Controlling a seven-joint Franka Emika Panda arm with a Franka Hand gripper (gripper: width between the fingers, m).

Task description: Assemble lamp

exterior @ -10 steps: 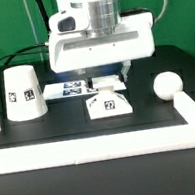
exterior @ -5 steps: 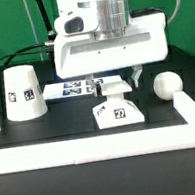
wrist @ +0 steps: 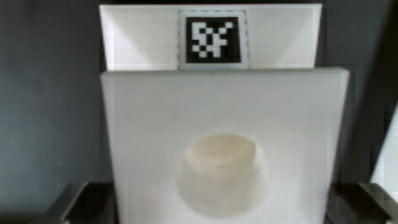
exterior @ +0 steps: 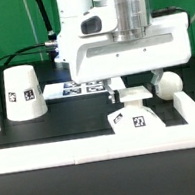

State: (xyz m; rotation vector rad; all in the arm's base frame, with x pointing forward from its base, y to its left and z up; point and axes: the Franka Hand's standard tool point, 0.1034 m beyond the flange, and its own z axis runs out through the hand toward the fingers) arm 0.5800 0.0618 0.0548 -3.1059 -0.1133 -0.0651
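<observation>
The white lamp base (exterior: 136, 116), with a square tag on its front, sits low over the black table at centre right. My gripper (exterior: 135, 93) is above it, shut on its sides. In the wrist view the base (wrist: 214, 110) fills the picture, showing its tag and round socket hole; my gripper (wrist: 222, 208) straddles it, with dark fingers (wrist: 79, 202) at both edges. The ball bulb (exterior: 168, 83) lies just to the exterior view's right of the base, partly hidden by the hand. The tapered shade (exterior: 24, 93) stands upright at the left.
The marker board (exterior: 76, 88) lies flat behind the base. A white raised border (exterior: 83, 148) runs along the front and the exterior view's left edge of the black table. The big white hand hides the table's back right.
My gripper has moved toward the exterior view's right and a little forward, taking the base with it. The base now lies close to the bulb. The shade and the bulb have not moved.
</observation>
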